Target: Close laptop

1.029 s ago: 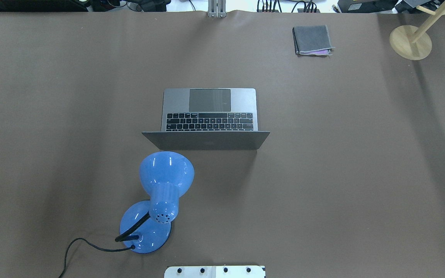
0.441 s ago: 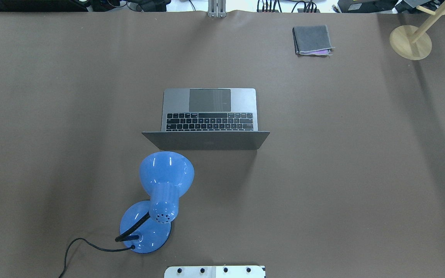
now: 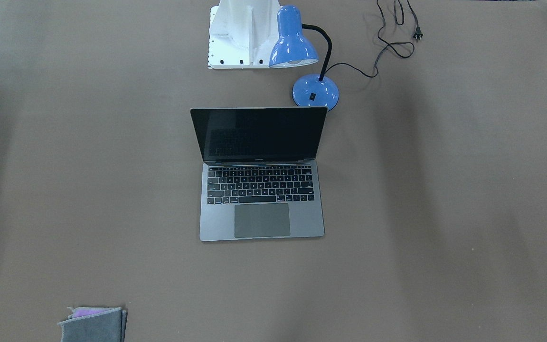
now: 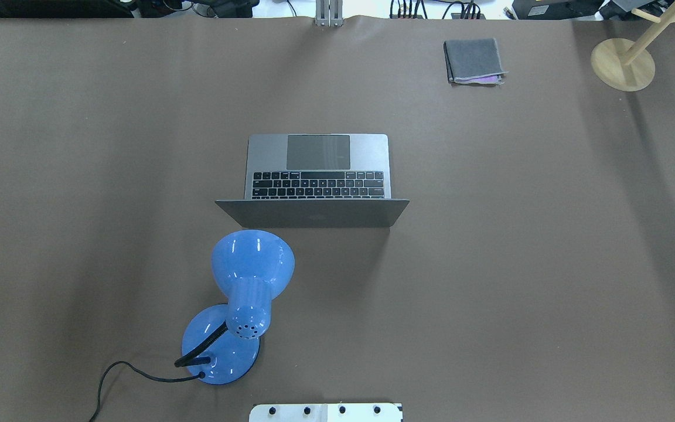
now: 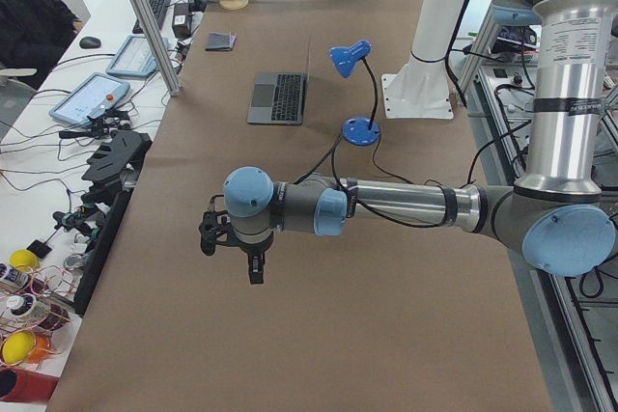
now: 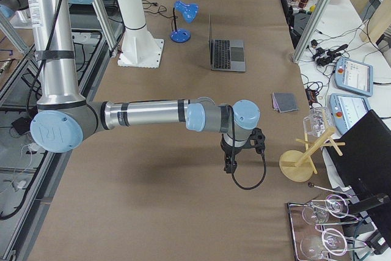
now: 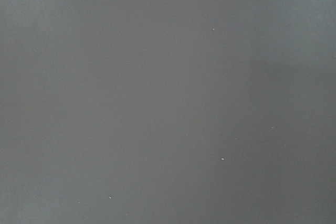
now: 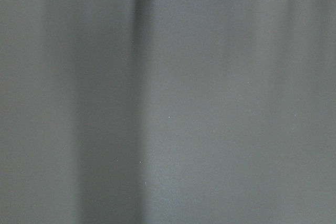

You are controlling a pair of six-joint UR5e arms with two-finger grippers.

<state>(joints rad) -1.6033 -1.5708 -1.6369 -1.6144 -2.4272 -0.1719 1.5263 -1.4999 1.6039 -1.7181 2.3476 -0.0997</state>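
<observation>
The space-grey laptop (image 4: 320,170) stands open in the middle of the brown table, lid upright and its back toward the robot. The front-facing view shows its dark screen, black keys and trackpad (image 3: 261,190). My left gripper (image 5: 258,253) shows only in the exterior left view. It hangs over bare table far from the laptop (image 5: 278,98). My right gripper (image 6: 231,168) shows only in the exterior right view. It hangs over bare table far from the laptop (image 6: 227,53). I cannot tell whether either is open or shut. Both wrist views show only table surface.
A blue desk lamp (image 4: 244,293) with a black cord stands just behind the lid on the robot's side, left of centre. A folded grey cloth (image 4: 473,60) and a wooden stand (image 4: 623,64) lie at the far right. The white robot base plate (image 4: 326,412) is at the near edge.
</observation>
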